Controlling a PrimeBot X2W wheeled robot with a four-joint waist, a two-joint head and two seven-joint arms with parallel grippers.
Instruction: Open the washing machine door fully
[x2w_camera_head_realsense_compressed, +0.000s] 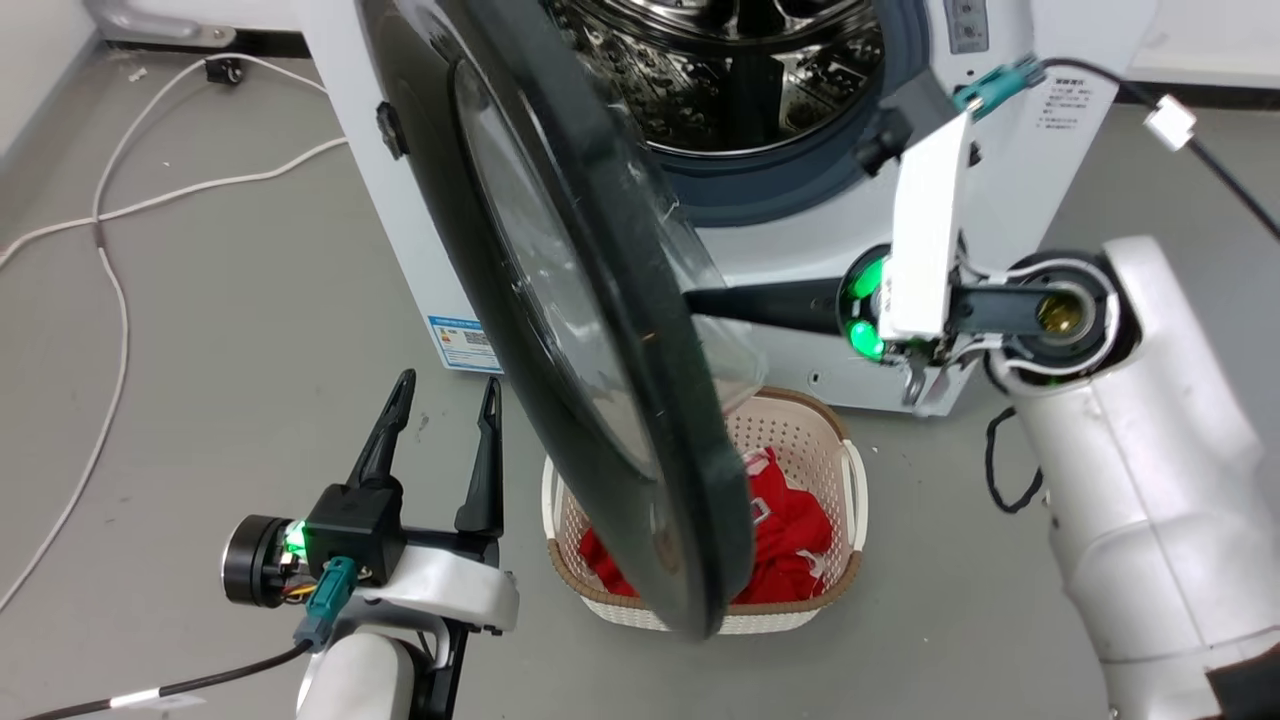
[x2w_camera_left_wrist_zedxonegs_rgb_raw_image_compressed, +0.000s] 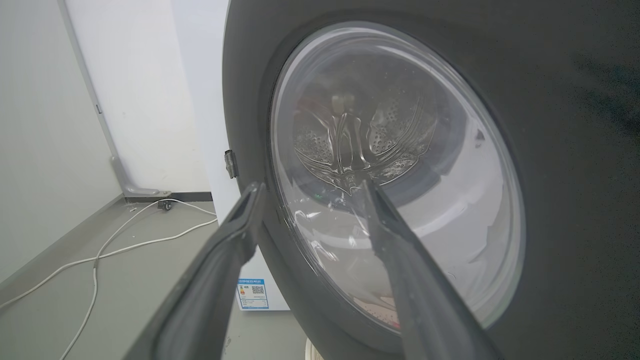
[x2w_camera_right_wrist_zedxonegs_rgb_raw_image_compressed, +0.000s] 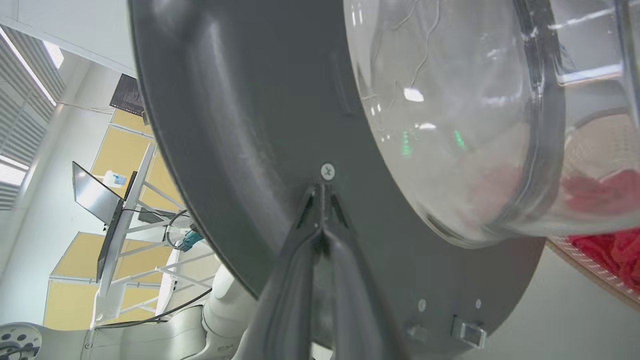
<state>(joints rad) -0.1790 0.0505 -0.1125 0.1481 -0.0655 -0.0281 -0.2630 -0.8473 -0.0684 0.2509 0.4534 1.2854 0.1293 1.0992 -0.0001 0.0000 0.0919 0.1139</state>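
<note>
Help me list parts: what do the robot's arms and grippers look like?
The left arm and right arm have glossy white shells. The left gripper and right gripper each have two long dark fingers, a green light and a teal plug.

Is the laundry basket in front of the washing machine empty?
No, red fabric lies bunched inside the basket.

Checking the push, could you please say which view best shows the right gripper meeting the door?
Right wrist view: the right gripper, jaws shut, touches the door's inner face below a screw. In the head view the door hides its tips; the left wrist view faces its outside.
</note>
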